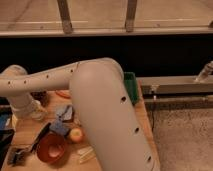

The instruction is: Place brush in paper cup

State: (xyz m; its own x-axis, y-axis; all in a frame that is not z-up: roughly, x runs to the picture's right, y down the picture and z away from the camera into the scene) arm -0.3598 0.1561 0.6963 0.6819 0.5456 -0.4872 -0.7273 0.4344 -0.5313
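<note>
Camera view, one robot arm at work over a cluttered wooden table (22, 131). At the near left the brush (37, 139) lay flat on the boards, its grey head toward the near left corner and its dark handle slanting up to the right, just left of a maroon bowl (50, 148). With the brush on the table, the job looked wholly ahead: grasp it, carry it, drop it in the paper cup.

The cup itself could not be picked out with any certainty, as the arm's wrist covered the far-left part of the table where a pale shape showed. The gripper (31, 114) hung at the end of that wrist, over the far left of the table, farther back than the brush and apart from it. Its jaws were spread wide, with nothing seen between them.

Right of the bowl sat a round orange-red fruit (76, 134) and a pale yellow utensil (85, 153). The arm (100, 115) filled the middle: a bulky white upper segment rose from the near side, a long forearm ran level to the left edge, then bent down at the wrist toward the table. A green bin (131, 87) stood behind it on the right.
</note>
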